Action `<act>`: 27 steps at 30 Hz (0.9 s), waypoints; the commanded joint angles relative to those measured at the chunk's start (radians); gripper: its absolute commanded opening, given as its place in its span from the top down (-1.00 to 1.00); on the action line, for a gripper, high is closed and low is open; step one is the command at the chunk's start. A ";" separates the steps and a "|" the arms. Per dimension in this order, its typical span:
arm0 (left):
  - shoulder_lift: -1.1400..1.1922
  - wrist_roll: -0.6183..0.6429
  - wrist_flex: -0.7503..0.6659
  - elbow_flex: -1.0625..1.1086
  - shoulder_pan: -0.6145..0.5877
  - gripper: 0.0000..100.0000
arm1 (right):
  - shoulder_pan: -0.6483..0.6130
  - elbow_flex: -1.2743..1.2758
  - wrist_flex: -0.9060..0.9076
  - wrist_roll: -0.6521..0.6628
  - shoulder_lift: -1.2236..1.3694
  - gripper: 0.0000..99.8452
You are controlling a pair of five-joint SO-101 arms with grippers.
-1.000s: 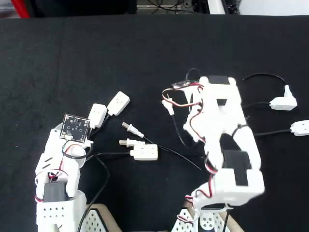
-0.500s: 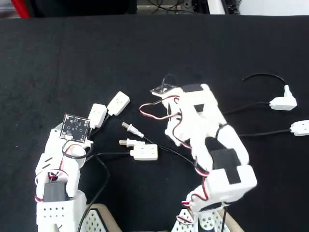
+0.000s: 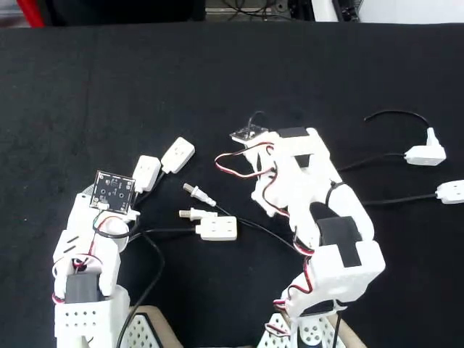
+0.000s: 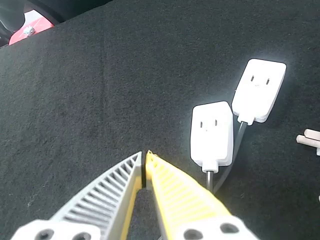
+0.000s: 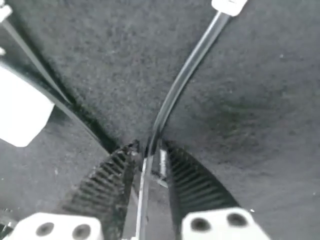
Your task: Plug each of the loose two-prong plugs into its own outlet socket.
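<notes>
Two white outlet sockets (image 3: 147,172) (image 3: 177,155) lie side by side, slots up, just beyond my left gripper (image 4: 145,155), which is shut and empty over the black cloth. They appear again as the near socket (image 4: 212,132) and the far socket (image 4: 260,90). A loose two-prong plug (image 3: 198,193) lies near a white socket block (image 3: 217,228) with a second plug (image 3: 190,214) at its end. My right gripper (image 5: 150,147) is closing on another loose plug's thin black cable (image 5: 175,95). The right arm (image 3: 304,181) hides its fingers from above.
At the table's right edge lie another white plug (image 3: 425,154) and a socket (image 3: 451,191), each on a black cable. A black cable (image 3: 148,254) loops past the left arm's base. The far half of the black cloth (image 3: 217,72) is bare.
The right arm shifted a little to the left and came down to the cloth. The left arm and the sockets have not moved.
</notes>
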 commanded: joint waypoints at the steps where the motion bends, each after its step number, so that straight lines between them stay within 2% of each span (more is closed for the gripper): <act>1: -0.006 -0.003 0.008 0.018 -0.002 0.94 | 0.012 -0.001 0.023 0.014 -0.005 0.94; 4: -0.006 -0.003 0.008 0.018 -0.004 0.94 | 0.017 -0.007 0.005 0.100 -0.005 0.94; 9: -0.006 -0.003 0.008 0.018 -0.004 0.94 | 0.072 -0.039 -0.075 0.361 -0.015 0.98; 13: -0.006 -0.003 0.008 0.018 -0.005 0.94 | 0.140 -0.111 -0.049 0.391 -0.047 0.98; 18: -0.006 -0.005 0.008 0.018 -0.005 0.94 | 0.172 -0.189 -0.021 0.503 -0.090 0.98; 24: -0.006 -0.005 0.008 0.018 -0.005 0.94 | 0.064 -0.219 -0.031 0.393 -0.104 0.97; 27: -0.006 -0.005 0.008 0.018 -0.005 0.94 | -0.006 -0.234 -0.081 0.284 -0.101 0.82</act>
